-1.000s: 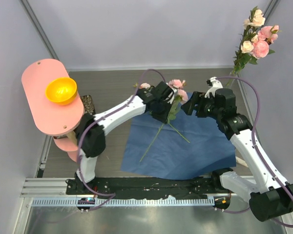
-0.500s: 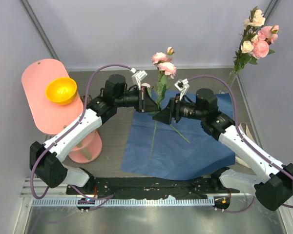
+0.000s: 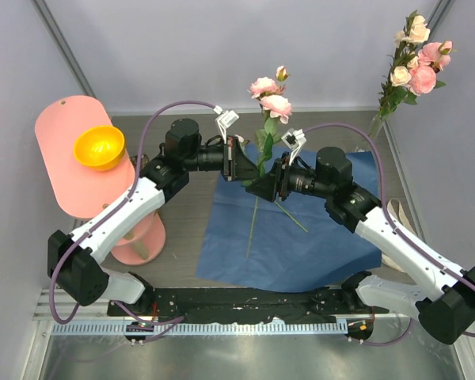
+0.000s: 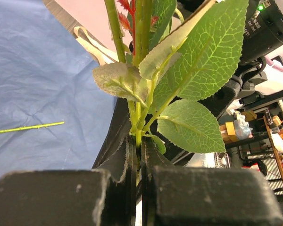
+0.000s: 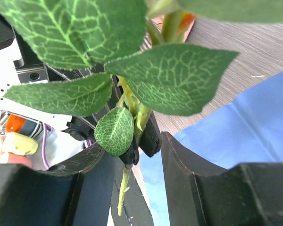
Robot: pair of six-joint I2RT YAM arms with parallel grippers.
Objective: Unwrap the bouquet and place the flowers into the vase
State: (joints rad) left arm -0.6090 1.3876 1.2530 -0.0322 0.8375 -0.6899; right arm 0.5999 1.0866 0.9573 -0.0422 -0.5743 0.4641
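Flowers, pink roses on a leafy green stem [image 3: 267, 103]: upright above far edge of blue paper sheet [image 3: 317, 237] on desk [image 3: 182, 229]. Left hand [image 4: 137, 150] clamped on stem. Right hand [image 5: 132, 155] part open around stem, not gripping.

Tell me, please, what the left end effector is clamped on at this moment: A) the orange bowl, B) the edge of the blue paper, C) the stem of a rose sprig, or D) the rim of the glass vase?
C: the left wrist view shows the left end effector with its jaws pressed shut on the green stem of the rose sprig, leaves fanning out just past them, over the blue paper.
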